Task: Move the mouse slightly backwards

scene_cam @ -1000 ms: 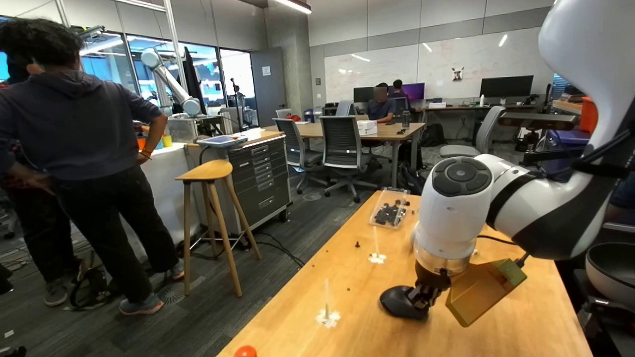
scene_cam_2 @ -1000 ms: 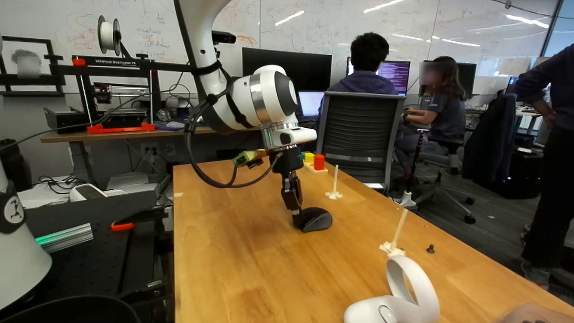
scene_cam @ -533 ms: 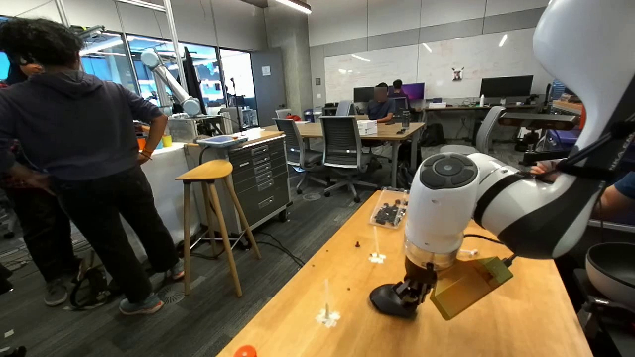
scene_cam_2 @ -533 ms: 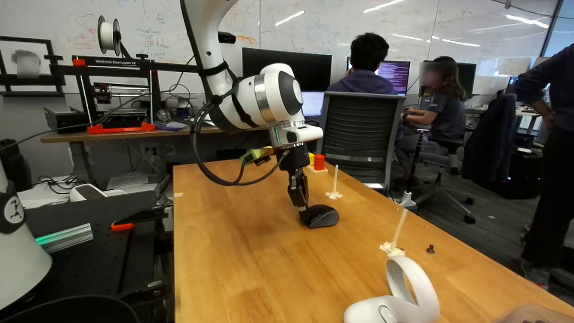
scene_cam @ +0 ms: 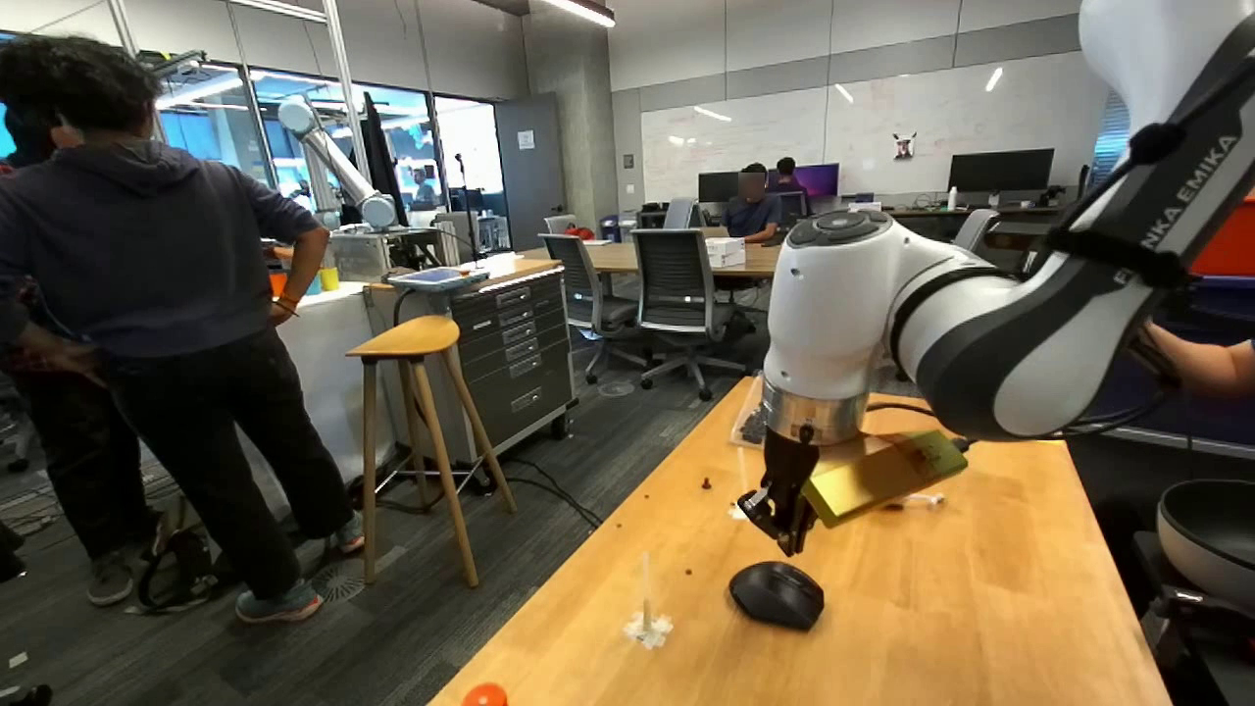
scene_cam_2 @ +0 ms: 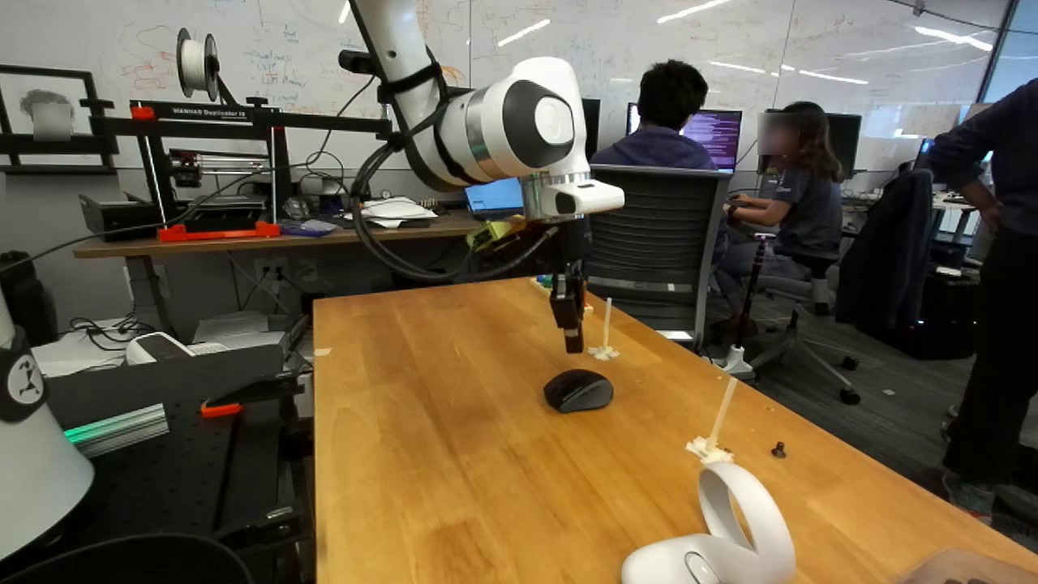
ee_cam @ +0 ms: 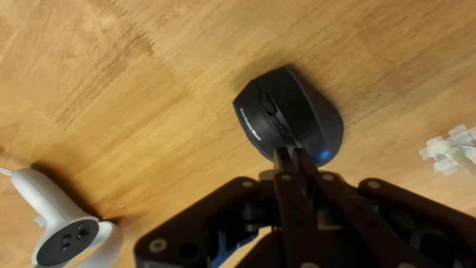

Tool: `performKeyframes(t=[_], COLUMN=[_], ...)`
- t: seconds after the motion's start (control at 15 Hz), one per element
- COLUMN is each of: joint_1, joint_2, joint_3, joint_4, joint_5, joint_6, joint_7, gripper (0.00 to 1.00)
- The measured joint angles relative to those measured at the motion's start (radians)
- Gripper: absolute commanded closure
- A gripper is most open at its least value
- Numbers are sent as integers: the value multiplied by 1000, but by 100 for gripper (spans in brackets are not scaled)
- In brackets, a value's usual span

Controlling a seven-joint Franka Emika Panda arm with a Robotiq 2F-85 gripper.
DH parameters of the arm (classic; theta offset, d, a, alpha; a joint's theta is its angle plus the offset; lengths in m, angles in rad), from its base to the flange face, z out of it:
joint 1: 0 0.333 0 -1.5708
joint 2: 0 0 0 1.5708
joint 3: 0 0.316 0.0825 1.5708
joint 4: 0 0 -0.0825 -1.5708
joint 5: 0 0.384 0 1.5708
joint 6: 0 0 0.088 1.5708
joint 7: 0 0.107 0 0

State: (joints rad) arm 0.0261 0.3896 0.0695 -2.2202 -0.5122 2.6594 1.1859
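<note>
The black mouse lies flat on the wooden table, in view in both exterior views [scene_cam: 778,594] [scene_cam_2: 579,391]. In the wrist view the mouse [ee_cam: 286,111] shows its scroll wheel, white lettering and a small blue light. My gripper [scene_cam: 788,547] is raised above the table, apart from the mouse. In an exterior view the gripper [scene_cam_2: 574,347] hangs over the mouse with a gap of table visible between them. In the wrist view the fingertips [ee_cam: 291,153] are almost together, with only a thin gap and nothing between them, and they overlap the mouse's rounded rear end.
A white handled controller [scene_cam_2: 722,543] lies on the table, also seen in the wrist view [ee_cam: 67,223]. Thin upright sticks [scene_cam: 647,623] [scene_cam_2: 714,442] are taped to the table [scene_cam_2: 454,487]. A clear box [scene_cam: 747,422] stands at the far end, partly hidden by the arm. A small screw [scene_cam_2: 778,449] lies near the edge.
The mouse slid a short way with the gripper against it, then stayed still over the last half second. Since then the gripper has lifted up and off the mouse.
</note>
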Motion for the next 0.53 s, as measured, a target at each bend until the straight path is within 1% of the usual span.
performKeyframes(t=[0.2,0.4,0.53], joint_1=[-1,-1,0], joint_2=[-50,-102,-137], joint_3=[4,14,14], joint_4=[1,2,5], joint_5=[196,381,452], joint_6=[-42,-137,-214], joint_7=[-218,-429,-525], gripper=[88,88,88])
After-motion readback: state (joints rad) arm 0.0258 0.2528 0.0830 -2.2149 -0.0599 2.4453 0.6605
